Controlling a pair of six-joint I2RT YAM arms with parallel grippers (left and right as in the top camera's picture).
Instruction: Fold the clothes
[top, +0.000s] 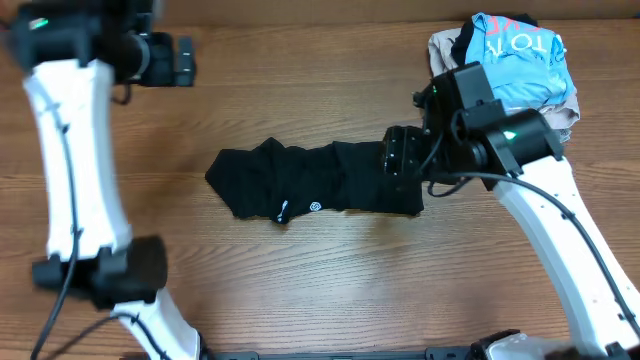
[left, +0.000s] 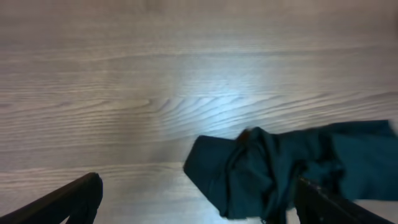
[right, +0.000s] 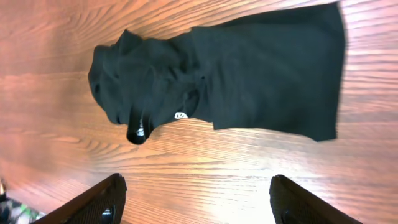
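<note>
Black garment (top: 310, 182) long axis left-right, middle of table (top: 300, 300). Right claw (right: 196, 200) spread over its right end, probably clear; left claw (left: 202, 200) spread, farther.

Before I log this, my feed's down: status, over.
Left gripper open, well aside. Right gripper open, empty, over right end of black garment. Garment lies as rumpled strip. Clothes pile clear of it.

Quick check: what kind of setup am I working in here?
Probably a robot laundry-folding test bench: a wood-grain table, one black garment laid out mid-table, and a pile of other clothes waiting at the table's edge.
</note>
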